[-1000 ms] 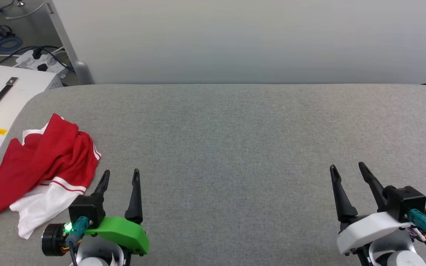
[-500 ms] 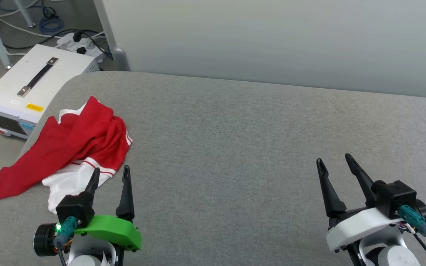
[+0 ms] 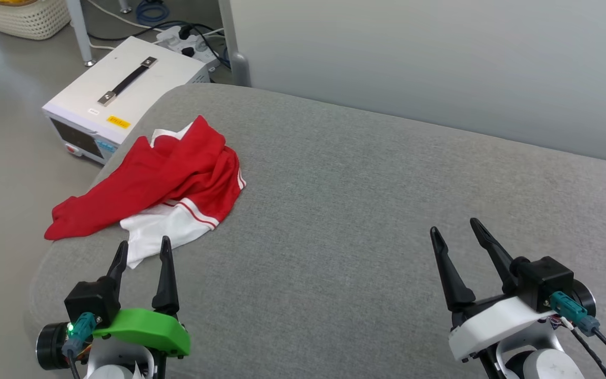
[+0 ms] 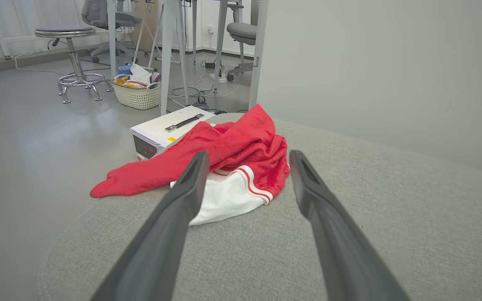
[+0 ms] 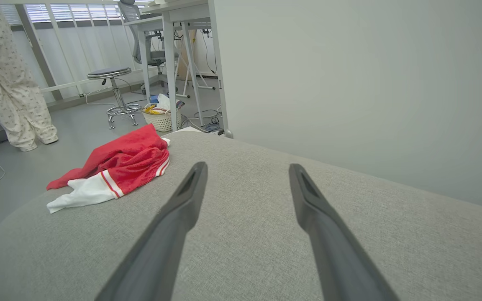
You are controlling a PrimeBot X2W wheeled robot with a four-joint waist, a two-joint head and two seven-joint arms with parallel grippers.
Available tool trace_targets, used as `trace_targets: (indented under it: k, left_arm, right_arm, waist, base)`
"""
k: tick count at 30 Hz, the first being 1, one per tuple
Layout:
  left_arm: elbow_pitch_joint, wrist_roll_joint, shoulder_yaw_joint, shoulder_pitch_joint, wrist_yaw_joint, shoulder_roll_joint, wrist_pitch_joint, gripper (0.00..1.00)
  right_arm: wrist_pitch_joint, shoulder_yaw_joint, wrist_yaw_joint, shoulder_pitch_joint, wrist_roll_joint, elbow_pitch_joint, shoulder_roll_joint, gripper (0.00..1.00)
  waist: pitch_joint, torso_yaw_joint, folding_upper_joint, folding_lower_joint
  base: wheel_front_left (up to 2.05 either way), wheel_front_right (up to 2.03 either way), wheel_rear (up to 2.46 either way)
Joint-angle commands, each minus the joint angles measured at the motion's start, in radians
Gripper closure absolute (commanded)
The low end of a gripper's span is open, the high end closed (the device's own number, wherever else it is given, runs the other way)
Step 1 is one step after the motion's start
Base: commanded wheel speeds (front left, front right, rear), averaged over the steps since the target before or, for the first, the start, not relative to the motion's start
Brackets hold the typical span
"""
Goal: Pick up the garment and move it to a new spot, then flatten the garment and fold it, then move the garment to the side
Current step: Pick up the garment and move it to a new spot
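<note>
Dark fingers of the left gripper (image 3: 144, 242) are spread, with nothing held. The right gripper (image 3: 454, 226) is also spread and empty. Both are held over the grey fabric pad (image 3: 366, 221).

The garment (image 3: 177, 168) is placed just ahead of the left jaws and slightly to their left. Its white sleeve is nearest the fingertips, and a gap to it is seen in the left wrist view. From the right jaws it lies well off to the left.

Past the garment, a white box (image 3: 119, 95) with a dark handle is seen on the floor. Its red readout is caught in the left wrist view but is not legible. A wicker basket (image 4: 137, 94) and a stool (image 4: 73, 33) are seen farther out. In the right wrist view a person's legs (image 5: 6, 83) in pale patterned trousers are seen, cut off by the frame top. Each arm is cut off at the head view's bottom edge.

The garment is crumpled in a heap: red body bunched up, thin red stripes at the sleeve seam, and a red tail trailing left to the pad's rounded edge. The collar cannot be made out.
</note>
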Motion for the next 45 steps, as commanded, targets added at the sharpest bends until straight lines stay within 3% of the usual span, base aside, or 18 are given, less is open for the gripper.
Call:
trace_targets:
  k: [1,29,37,45]
  left_arm:
    - [0.005,-0.005,0.005,-0.010,-0.008,-0.003,-0.011,0.00]
    - [0.047,-0.038,0.049,-0.043,-0.033,-0.004,-0.069,0.00]
    - [0.087,-0.051,0.043,-0.099,-0.037,-0.005,-0.086,0.00]
    - [0.252,-0.093,-0.007,-0.273,-0.060,0.021,-0.054,0.00]
  right_arm:
    - [-0.007,0.006,0.000,-0.019,0.011,-0.008,-0.002,0.00]
    - [0.004,0.061,-0.001,-0.048,0.009,-0.049,-0.009,0.00]
    - [0.035,0.066,-0.001,-0.085,-0.006,-0.085,-0.038,0.00]
    - [0.098,0.064,-0.001,-0.146,-0.018,-0.152,-0.089,0.00]
  waist:
    - [-0.002,0.041,-0.0001,0.0000]
    - [0.037,0.218,-0.0001,0.0000]
    - [0.095,0.225,-0.0001,0.0000]
    - [0.211,0.192,-0.0001,0.0000]
  base:
    - [0.00,0.00,0.00]
    - [0.00,0.00,0.00]
    - [0.00,0.00,0.00]
    - [0.00,0.00,0.00]
